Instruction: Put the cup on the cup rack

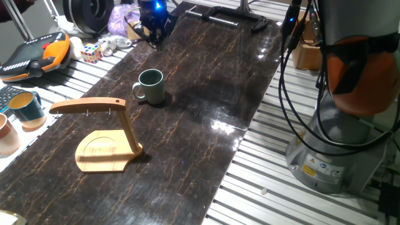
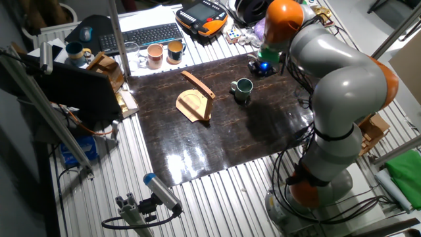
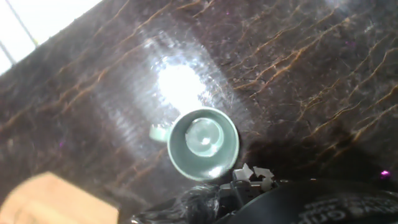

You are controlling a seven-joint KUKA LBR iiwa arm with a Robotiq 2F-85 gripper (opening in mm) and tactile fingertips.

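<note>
Hand view: cup [image 3: 203,144] upright on dark surface [image 3: 298,74], beside cup rack [image 3: 46,202]; gripper [image 1: 154,32] state indiscernible.

Tabletop [image 1: 206,94]: dark marble-look slab w/ tan veins, high gloss, mirrors lamp glare. Surround: ribbed bare metal. Cup [image 1: 150,86]: sage ceramic, smooth glazed, shiny inside. Cup rack [image 1: 106,137]: light wood, matt, sanded smooth. Arm shell [image 2: 342,85]: glossy grey/orange plastic.

1 green cup [image 1: 150,85], 1 rack [image 1: 103,134], 3 other cups [image 1: 25,107]
</note>
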